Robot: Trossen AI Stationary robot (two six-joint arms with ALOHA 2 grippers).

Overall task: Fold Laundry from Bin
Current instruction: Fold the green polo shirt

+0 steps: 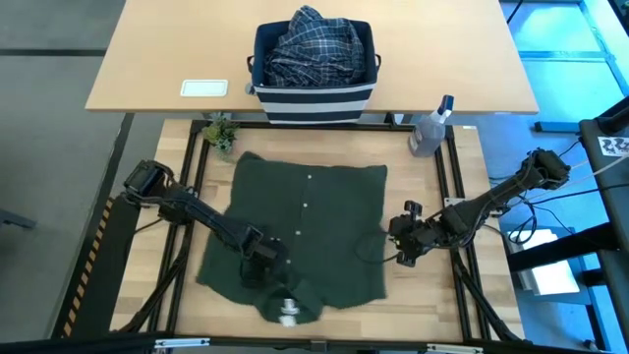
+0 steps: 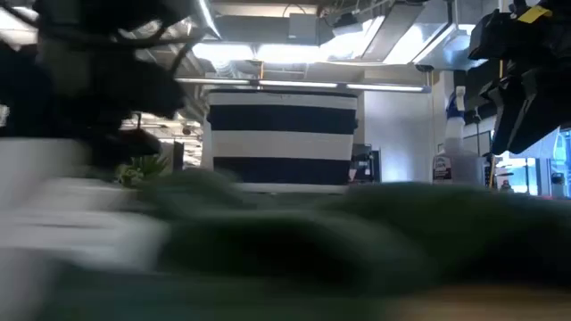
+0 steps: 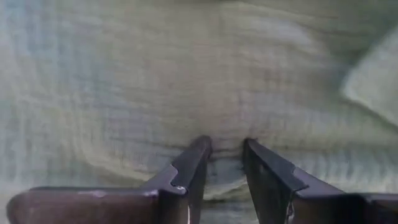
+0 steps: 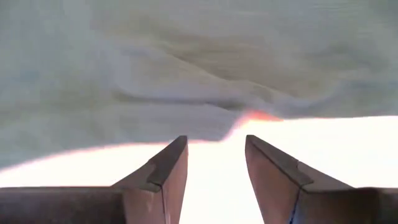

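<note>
Across the table's middle lies the dark olive-green garment (image 1: 300,231), spread flat, collar toward the near edge. Left gripper (image 1: 257,265) moves quickly over its near-left part, fingers (image 3: 193,165) slightly parted with cloth between. Right gripper (image 1: 405,246) waits just off its right hem, part-open, empty. Behind stands the bin (image 1: 313,93).
</note>
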